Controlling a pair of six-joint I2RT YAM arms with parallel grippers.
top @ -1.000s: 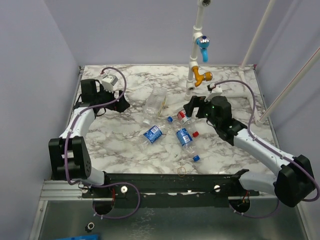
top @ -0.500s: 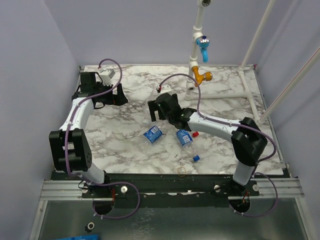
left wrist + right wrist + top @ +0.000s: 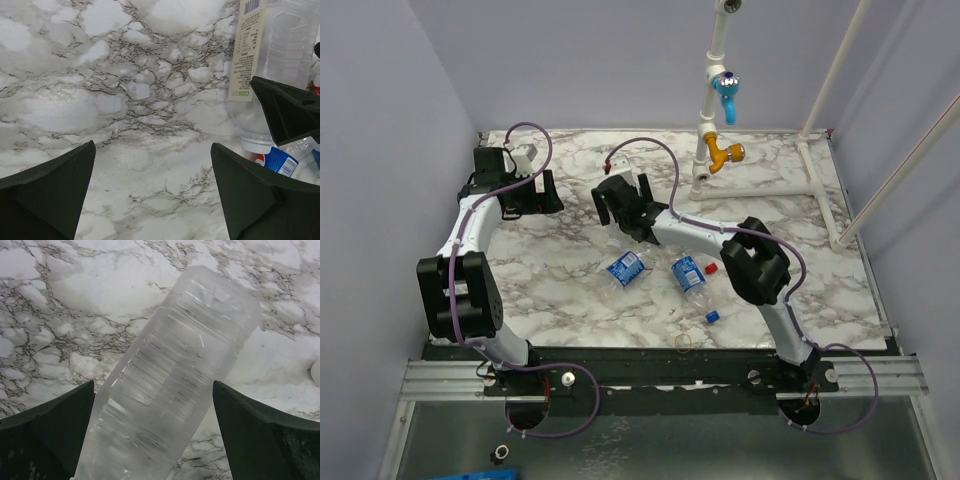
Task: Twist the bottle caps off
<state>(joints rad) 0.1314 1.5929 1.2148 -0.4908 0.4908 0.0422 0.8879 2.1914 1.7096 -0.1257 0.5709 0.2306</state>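
- The marble table (image 3: 550, 280) carries everything; both pincers hang over its far half.
- The right pincer (image 3: 153, 386) is spread wide and holds nothing. It hovers straight above the wide bottle (image 3: 170, 375), which lies on its side between the two fingers without touching them, as far as the wrist view shows.
- The left pincer (image 3: 152, 150) is also spread wide and empty, with only bare marble between its fingers. The wide bottle lies off to its right, well apart.
- Two blue-label bottles (image 3: 625, 268) (image 3: 688, 273) lie on their sides near the right pincer, on the side towards the arm bases. They are well apart from the left pincer, to its right.
- The right arm (image 3: 720, 240) crosses over the first one's neck, so I cannot tell whether it carries a cap. A red-label bottle is mostly hidden under the arm.
- A red cap (image 3: 711, 268) sits on the red-label bottle's neck, just beside the second bottle, further from the right pincer than the bottle is.
- A blue cap (image 3: 712, 316) sits on the second bottle's neck, nearer the bases again, well apart from both pincers.
- A band (image 3: 684, 342) lies at the near edge, furthest from both.
- Progress, as a judgement: both caps in view are still on their bottles, so nothing shows any unscrewed yet. How many remain cannot be told, and no cap is in either pincer now.
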